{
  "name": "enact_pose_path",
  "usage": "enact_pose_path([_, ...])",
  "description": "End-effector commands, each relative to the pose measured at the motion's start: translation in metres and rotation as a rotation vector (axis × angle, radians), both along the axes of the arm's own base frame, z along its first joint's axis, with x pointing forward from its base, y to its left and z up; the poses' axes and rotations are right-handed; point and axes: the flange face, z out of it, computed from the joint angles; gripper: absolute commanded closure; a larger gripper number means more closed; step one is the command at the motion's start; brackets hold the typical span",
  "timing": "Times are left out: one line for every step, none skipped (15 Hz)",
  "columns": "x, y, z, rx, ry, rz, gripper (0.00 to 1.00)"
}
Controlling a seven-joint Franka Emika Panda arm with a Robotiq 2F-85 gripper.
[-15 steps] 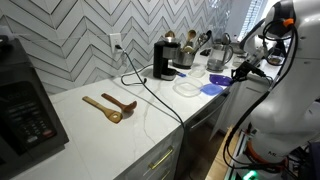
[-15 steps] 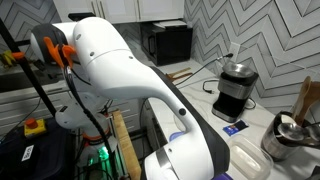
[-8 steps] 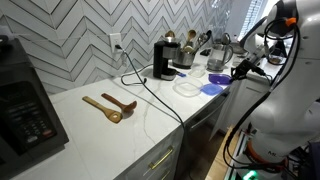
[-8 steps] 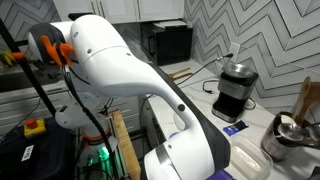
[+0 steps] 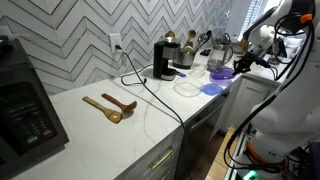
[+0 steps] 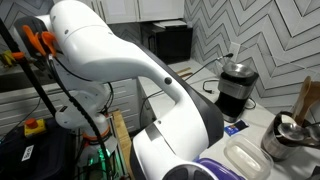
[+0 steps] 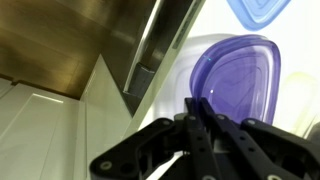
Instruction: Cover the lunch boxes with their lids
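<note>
having risen off the counter (image 5: 100, 130), the claw (image 7: 198, 108) pinches the purple lid (image 7: 238, 80) by its edge, ready for a lunch box (image 5: 187, 87)

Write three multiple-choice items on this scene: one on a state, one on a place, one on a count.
1. The claw is:
A) open
B) shut on the purple lid
C) shut on nothing

2. The blue lid lies:
A) on the counter beside a clear lunch box
B) inside that lunch box
C) on the floor

3. Wooden spoons on the counter:
A) one
B) two
C) four

Answers:
1 B: the wrist view shows it pinching the purple rim.
2 A: it rests flat next to the box.
3 B: two lie side by side.
</note>
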Motion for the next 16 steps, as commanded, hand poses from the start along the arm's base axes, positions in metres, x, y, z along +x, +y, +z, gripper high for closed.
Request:
enact_pose_path([-0.001, 0.027, 0.025, -0.006, 0.045, 0.068, 0.98])
enact_pose_path([0.002, 0.033, 0.03, -0.002, 0.06, 0.1, 0.98])
enact_pose_path([0.008, 0.041, 0.034, 0.005, 0.073, 0.14, 0.98])
enact_pose_path([0.015, 0.048, 0.038, 0.017, 0.082, 0.18, 0.98])
enact_pose_path([0.022, 0.055, 0.041, 0.027, 0.09, 0.218, 0.98])
enact_pose_path([0.031, 0.063, 0.044, 0.036, 0.093, 0.255, 0.98])
enact_pose_path([0.041, 0.071, 0.047, 0.043, 0.093, 0.293, 0.98])
enact_pose_path([0.053, 0.079, 0.049, 0.048, 0.09, 0.339, 0.98])
enact_pose_path([0.065, 0.087, 0.049, 0.055, 0.085, 0.383, 0.98])
enact_pose_path([0.08, 0.095, 0.048, 0.055, 0.085, 0.424, 0.98])
enact_pose_path([0.092, 0.103, 0.046, 0.057, 0.086, 0.464, 0.98])
enact_pose_path([0.106, 0.111, 0.043, 0.06, 0.089, 0.503, 0.98])
enact_pose_path([0.118, 0.119, 0.04, 0.064, 0.092, 0.538, 0.98])
enact_pose_path([0.129, 0.128, 0.038, 0.067, 0.092, 0.574, 0.98])
enact_pose_path([0.139, 0.136, 0.035, 0.072, 0.088, 0.608, 0.98])
enact_pose_path([0.148, 0.144, 0.033, 0.077, 0.082, 0.64, 0.98])
